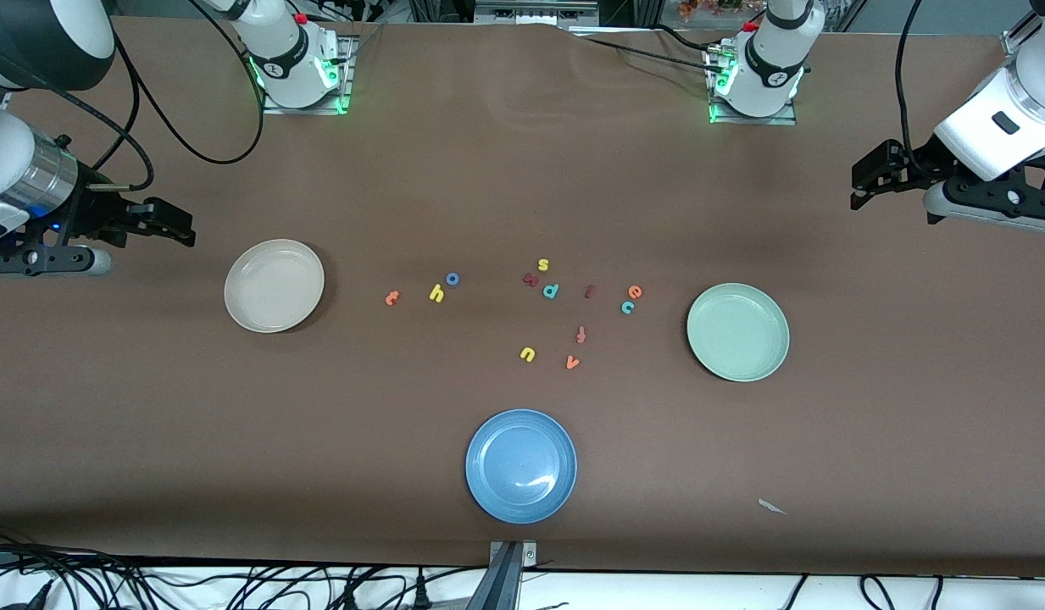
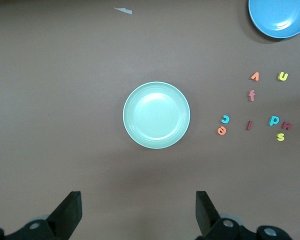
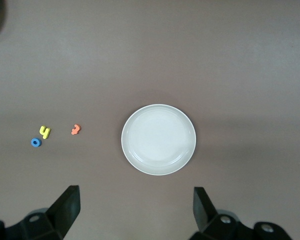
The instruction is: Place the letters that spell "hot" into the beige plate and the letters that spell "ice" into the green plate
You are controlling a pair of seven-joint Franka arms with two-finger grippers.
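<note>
The beige plate (image 1: 274, 285) (image 3: 158, 139) lies empty toward the right arm's end. Beside it on the table are the orange "t" (image 1: 391, 297) (image 3: 75, 129), yellow "h" (image 1: 436, 293) (image 3: 45, 132) and blue "o" (image 1: 453, 279) (image 3: 35, 142). The green plate (image 1: 737, 332) (image 2: 156, 115) lies empty toward the left arm's end, with the orange "e" (image 1: 634, 292) (image 2: 221, 131), teal "c" (image 1: 627, 307) (image 2: 225, 119) and dark red "i" (image 1: 588, 291) (image 2: 249, 125) beside it. My right gripper (image 1: 162, 222) (image 3: 136, 210) hangs open over bare table by the beige plate. My left gripper (image 1: 878, 182) (image 2: 138, 212) hangs open over bare table by the green plate.
A blue plate (image 1: 521, 466) lies nearest the front camera. Other letters sit mid-table: yellow "s" (image 1: 543, 264), dark red "k" (image 1: 530, 279), teal "p" (image 1: 551, 291), orange-red "f" (image 1: 580, 334), yellow "u" (image 1: 527, 354), orange "v" (image 1: 572, 363). A white scrap (image 1: 772, 507) lies near the front edge.
</note>
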